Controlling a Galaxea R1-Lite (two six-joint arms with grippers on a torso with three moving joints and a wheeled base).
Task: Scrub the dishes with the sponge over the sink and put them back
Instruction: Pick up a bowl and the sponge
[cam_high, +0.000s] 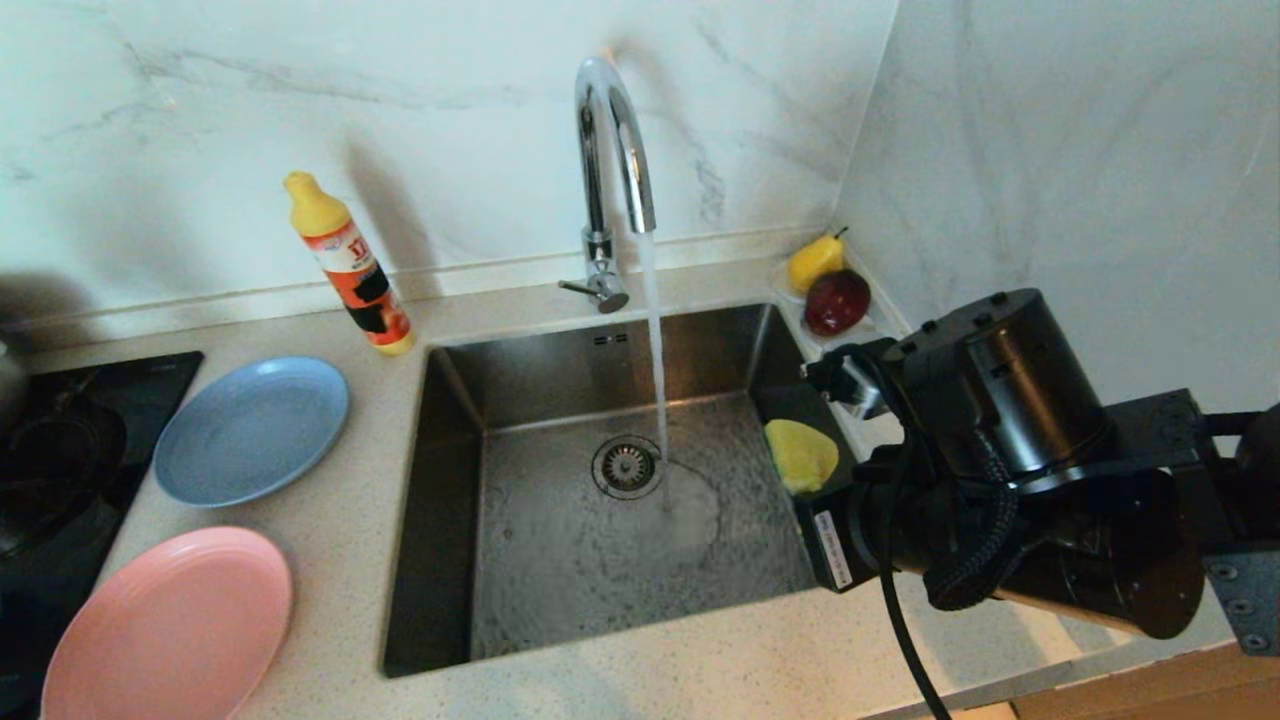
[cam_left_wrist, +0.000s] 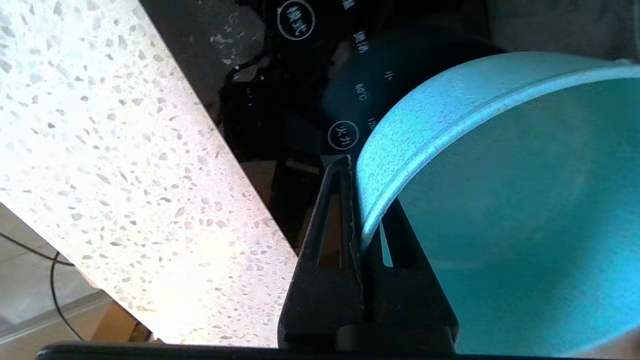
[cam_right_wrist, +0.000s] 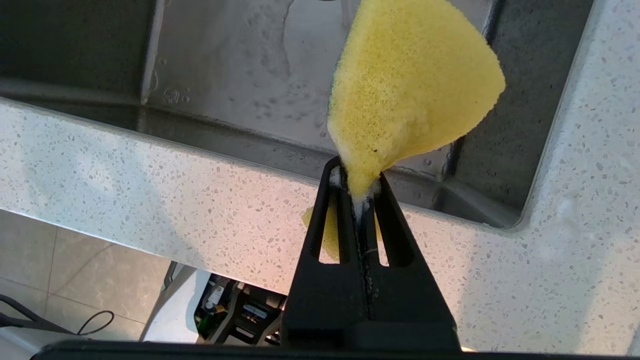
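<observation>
Nearest us in the head view, the pink plate (cam_high: 170, 625) is lying on the counter (cam_high: 340, 540) at our left front, w/ the light-blue plate (cam_high: 252, 430) just behind it, apart from it. Our right gripper (cam_right_wrist: 357, 192) is hanging over the sink's front right part, fingers pinched tight on the sponge (cam_right_wrist: 407, 85); yellow foam is bulging out above the tips, and the sponge is sitting over the sink (cam_high: 480, 400) near the right wall, not in the water. Our left gripper (cam_left_wrist: 362, 220) isn't showing in the head view; in the left wrist view we're seeing it clamped narrow on the rim of the teal bowl (cam_left_wrist: 500, 200), one finger outside, one inside, over the dark cooktop (cam_left_wrist: 280, 100) beside the counter edge. Farther back, water is running from the tap (cam_high: 612, 170) and landing next to the drain strainer (cam_high: 627, 466). A soap bottle (cam_high: 352, 265) is standing left of the sink. In the far right corner, a pear (cam_high: 815, 260) & a red fruit (cam_high: 838, 300) are sitting on a white saucer (cam_high: 880, 325).
</observation>
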